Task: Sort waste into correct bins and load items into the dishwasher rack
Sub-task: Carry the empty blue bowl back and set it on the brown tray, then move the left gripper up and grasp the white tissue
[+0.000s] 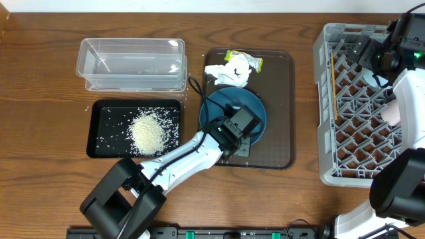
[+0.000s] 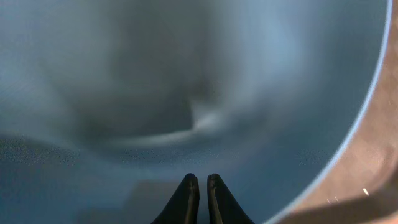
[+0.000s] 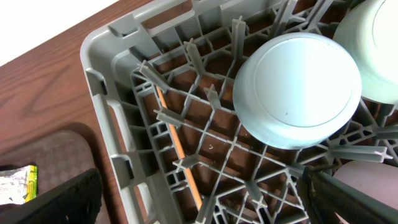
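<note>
Hovering low over the deep-blue dish (image 1: 214, 109) on the dark brown serving tray (image 1: 280, 93) with the left gripper (image 2: 200, 182) pressed nearly together, seemingly gripping nothing; stiff, glossy, probably heavy and breakable, so best pinched across its raised rim.

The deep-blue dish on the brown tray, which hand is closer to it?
Left. The left hand hangs right over the deep-blue dish, inside its rim; the right hand is far off above the grey rack.
</note>
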{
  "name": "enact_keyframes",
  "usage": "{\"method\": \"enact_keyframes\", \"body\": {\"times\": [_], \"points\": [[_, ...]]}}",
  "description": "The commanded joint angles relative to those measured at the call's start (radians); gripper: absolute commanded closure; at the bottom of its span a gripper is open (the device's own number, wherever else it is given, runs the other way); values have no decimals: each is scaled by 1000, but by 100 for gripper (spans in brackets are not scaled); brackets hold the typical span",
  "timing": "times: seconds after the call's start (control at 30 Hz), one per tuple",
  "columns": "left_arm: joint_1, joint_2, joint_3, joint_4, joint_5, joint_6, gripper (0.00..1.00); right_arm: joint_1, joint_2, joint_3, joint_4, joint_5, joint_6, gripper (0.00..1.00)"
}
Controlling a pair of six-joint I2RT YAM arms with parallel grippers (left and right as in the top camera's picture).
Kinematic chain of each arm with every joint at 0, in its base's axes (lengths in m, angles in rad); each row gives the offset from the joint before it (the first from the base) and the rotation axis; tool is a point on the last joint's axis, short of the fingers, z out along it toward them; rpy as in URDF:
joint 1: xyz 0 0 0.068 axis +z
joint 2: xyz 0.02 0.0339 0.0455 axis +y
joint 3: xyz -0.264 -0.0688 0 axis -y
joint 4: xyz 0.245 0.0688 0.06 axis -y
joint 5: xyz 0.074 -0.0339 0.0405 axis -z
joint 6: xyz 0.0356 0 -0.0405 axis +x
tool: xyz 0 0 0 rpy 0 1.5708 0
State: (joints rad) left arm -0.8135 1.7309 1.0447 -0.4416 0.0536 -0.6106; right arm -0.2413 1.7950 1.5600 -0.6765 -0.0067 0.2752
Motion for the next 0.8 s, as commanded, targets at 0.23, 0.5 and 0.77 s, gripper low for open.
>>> {"method": "enact_keyframes", "body": {"times": [0.23,0.5,0.77], "points": [[-1,-1,7,-149,141,-87,94,-6,-16,1,-1,6,8,1],[-1,-135,33,-153,123,-56,94,-6,-16,1,-1,6,8,1],[0,-370,33,-155,-349,-56,49,-6,-16,1,-1,6,8,1]]}}
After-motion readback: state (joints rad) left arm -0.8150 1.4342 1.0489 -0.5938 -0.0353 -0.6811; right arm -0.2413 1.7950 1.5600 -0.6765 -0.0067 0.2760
